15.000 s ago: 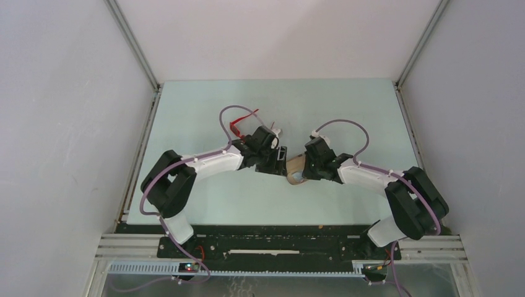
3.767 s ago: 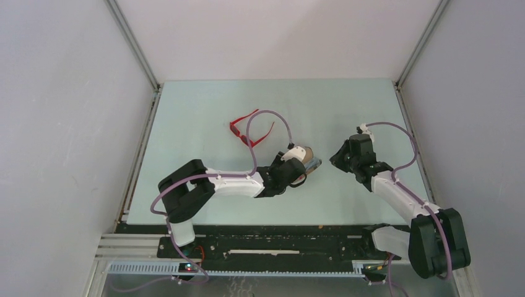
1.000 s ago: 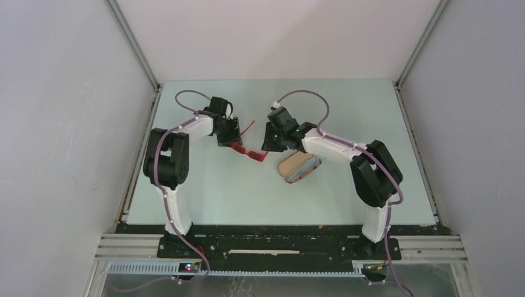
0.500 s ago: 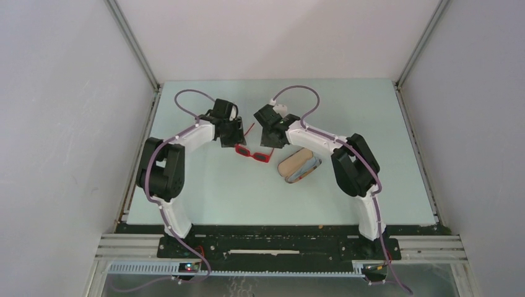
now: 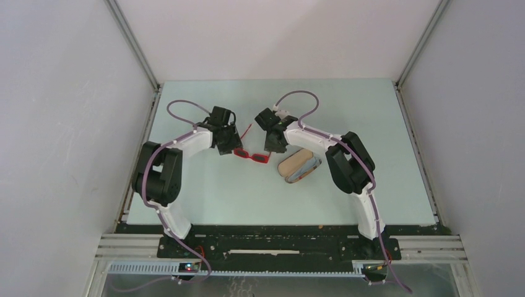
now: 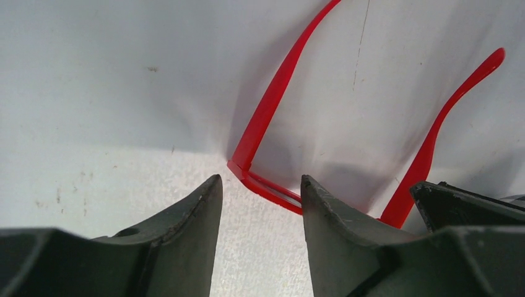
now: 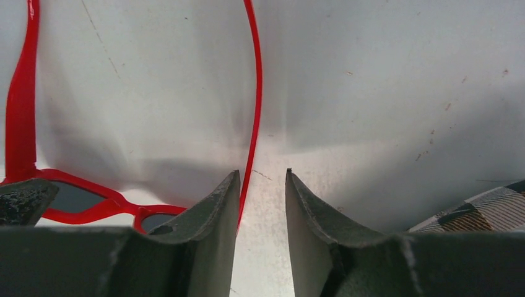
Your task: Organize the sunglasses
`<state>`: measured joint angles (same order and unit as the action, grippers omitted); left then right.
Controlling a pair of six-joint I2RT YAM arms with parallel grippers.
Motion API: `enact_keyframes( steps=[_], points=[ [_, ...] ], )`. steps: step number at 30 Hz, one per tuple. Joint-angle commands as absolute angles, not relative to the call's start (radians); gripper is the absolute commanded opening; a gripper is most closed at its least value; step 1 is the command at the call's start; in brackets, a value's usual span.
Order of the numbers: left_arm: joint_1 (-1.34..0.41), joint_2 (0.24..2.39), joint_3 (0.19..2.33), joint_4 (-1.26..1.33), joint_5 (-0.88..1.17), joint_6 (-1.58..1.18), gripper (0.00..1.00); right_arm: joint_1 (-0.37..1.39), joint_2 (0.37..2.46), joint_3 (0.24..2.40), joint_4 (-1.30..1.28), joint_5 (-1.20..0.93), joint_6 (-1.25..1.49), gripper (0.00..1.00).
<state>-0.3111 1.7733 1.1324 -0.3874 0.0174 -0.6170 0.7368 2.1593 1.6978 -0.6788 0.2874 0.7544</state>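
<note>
**A:** How far along is it?

**B:** Early, I'd say. The sunglasses [image 5: 252, 156] lie flat on the bench [image 5: 204, 192], in its far half near the middle. Their arms are spread, not folded. They are not in the case [image 5: 299, 166], which lies just beside them toward the right edge.

**A:** And the fingers?

**B:** The left fingers [image 6: 186, 235] stand apart around one frame corner. The right fingers [image 7: 210, 229] are narrow, with a thin arm in the gap (neither pair pinches yet, by my reading).

**A:** Room to move?

**B:** Plenty. Every bench edge is well away. Only the two wrists crowd each other.
</note>
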Motion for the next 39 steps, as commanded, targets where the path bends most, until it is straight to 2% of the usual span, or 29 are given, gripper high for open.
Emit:
enact_keyframes(
  steps=[1,6,15,20,30,39],
  points=[
    [-0.310,1.730,1.105,-0.315,-0.009,-0.680,0.52,0.726,2.163,1.706,-0.632,0.250,0.746,0.38],
    [-0.311,1.769,1.117,-0.311,0.052,-0.669,0.48,0.724,2.169,1.707,-0.606,0.221,0.704,0.21],
    [-0.311,1.808,1.130,-0.301,0.089,-0.672,0.39,0.718,2.177,1.693,-0.587,0.186,0.686,0.15],
    [-0.311,1.827,1.143,-0.304,0.107,-0.657,0.38,0.724,2.171,1.670,-0.542,0.132,0.609,0.00],
    [-0.326,1.860,1.163,-0.292,0.136,-0.649,0.37,0.727,2.123,1.615,-0.488,-0.050,0.499,0.00],
    [-0.351,1.909,1.221,-0.276,0.161,-0.638,0.39,0.739,2.157,1.659,-0.547,-0.175,0.426,0.02]
  ],
)
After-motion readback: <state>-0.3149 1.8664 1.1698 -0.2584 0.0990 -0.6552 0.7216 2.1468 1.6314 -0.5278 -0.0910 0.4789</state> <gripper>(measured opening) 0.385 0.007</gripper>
